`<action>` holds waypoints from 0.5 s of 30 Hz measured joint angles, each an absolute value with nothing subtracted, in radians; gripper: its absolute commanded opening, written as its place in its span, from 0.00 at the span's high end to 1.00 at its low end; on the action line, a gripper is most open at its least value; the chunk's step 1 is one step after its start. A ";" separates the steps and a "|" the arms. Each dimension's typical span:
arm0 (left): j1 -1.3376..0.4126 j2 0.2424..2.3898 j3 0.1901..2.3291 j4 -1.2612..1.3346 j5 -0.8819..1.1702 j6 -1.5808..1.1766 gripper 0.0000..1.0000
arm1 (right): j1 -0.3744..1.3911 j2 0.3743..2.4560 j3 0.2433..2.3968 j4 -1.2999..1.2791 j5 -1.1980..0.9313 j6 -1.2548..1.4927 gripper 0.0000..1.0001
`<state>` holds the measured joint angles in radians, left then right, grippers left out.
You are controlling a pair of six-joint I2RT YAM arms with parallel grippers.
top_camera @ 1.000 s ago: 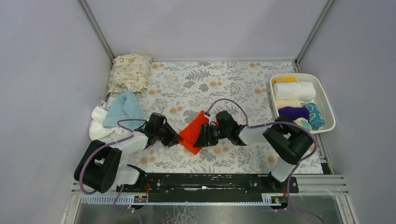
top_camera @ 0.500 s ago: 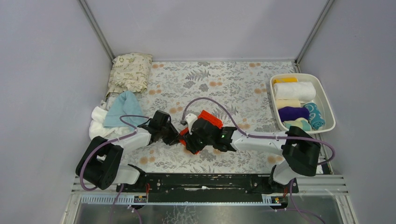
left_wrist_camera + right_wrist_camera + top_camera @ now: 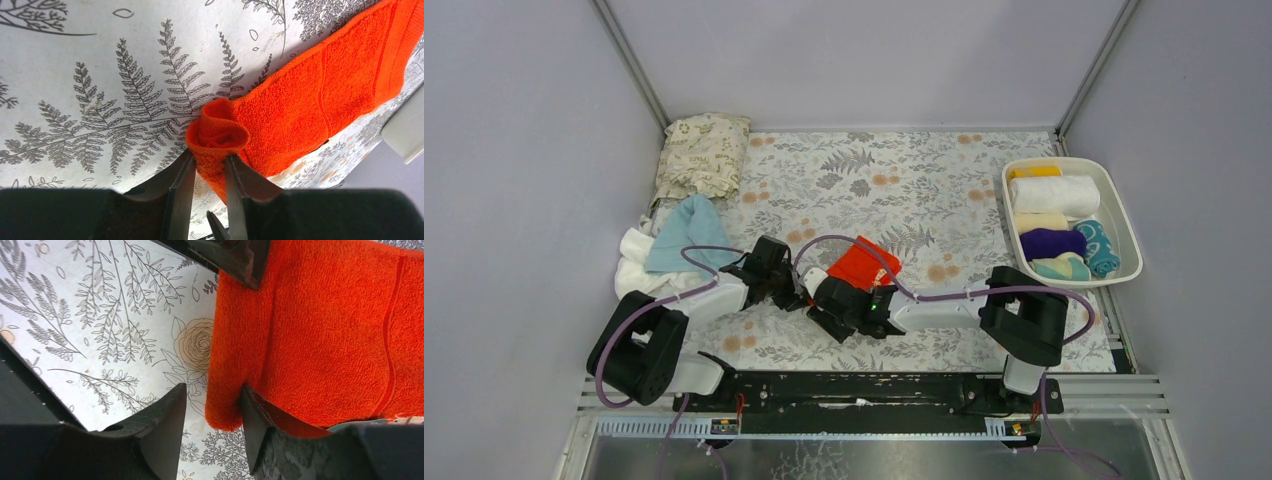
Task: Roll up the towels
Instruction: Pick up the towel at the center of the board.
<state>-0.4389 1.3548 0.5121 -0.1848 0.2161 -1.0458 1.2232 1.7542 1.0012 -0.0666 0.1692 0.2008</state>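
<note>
An orange-red towel (image 3: 862,264) lies on the floral mat (image 3: 894,180), its near-left end curled into a small roll (image 3: 218,134). My left gripper (image 3: 796,293) is shut on that rolled end; in the left wrist view its gripper (image 3: 207,161) pinches the roll between both fingers. My right gripper (image 3: 822,303) is right beside it. In the right wrist view the right gripper (image 3: 212,402) is open and straddles the towel's folded edge (image 3: 227,390); the edge touches the right finger and stands apart from the left one. A light blue towel (image 3: 689,230) lies on a white one (image 3: 637,268) at the left.
A white basket (image 3: 1124,225) at the right holds rolled towels: yellow (image 3: 1034,172), white (image 3: 1054,193), cream (image 3: 1039,221), purple (image 3: 1052,242), teal (image 3: 1100,246). A beige leaf-printed cushion (image 3: 702,150) lies at the back left. Grey walls close in the sides.
My right gripper has turned at the towel's near-left end, beside the left gripper. The towel has shifted and its end is curled. The left gripper barely moved.
</note>
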 measured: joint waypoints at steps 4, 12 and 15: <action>-0.443 1.357 0.516 -0.188 0.212 -1.046 0.73 | 1.226 1.783 1.007 -0.065 0.183 0.191 0.51; -0.445 1.356 0.523 -0.205 0.205 -1.045 0.73 | 1.257 1.814 1.029 -0.082 0.282 0.190 0.55; -0.445 1.356 0.527 -0.213 0.201 -1.043 0.73 | 1.261 1.817 1.029 -0.084 0.312 0.194 0.68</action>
<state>-0.4446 1.3563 0.5266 -0.2131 0.2012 -1.0431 1.2613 1.8172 1.0294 -0.0845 0.3122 0.1944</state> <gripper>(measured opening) 0.270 0.435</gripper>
